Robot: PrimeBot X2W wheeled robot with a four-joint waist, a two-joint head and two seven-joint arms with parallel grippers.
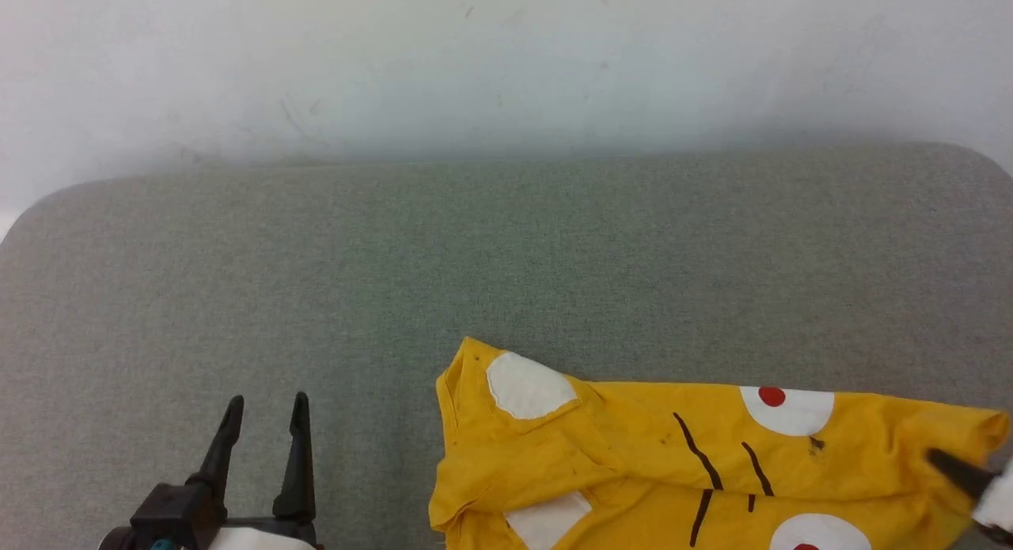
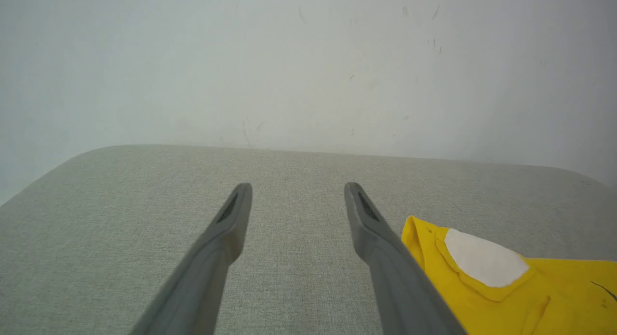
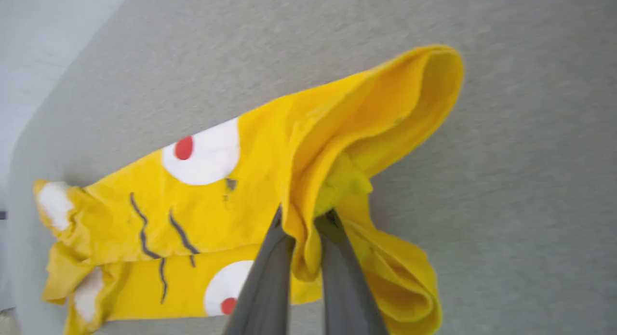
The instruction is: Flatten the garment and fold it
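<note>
We record a grey-green woven surface point(image 1: 506, 257) with rounded far corners, its fabric even and flat. Behind it stands a pale wall point(image 1: 506, 59) bearing faint scuffs and small dark marks.

The garment point(image 1: 633, 455) lies on the near right part of the surface, rumpled and doubled over itself, with white patches, red dots and dark lines showing.

The right gripper point(image 3: 304, 217) has its fingers drawn narrow on a fold of yellow cloth at the garment's right end, where the hem stands up in a loop.

The left gripper point(image 1: 268, 398) is spread wide and holds nothing, over bare surface just left of the garment.
</note>
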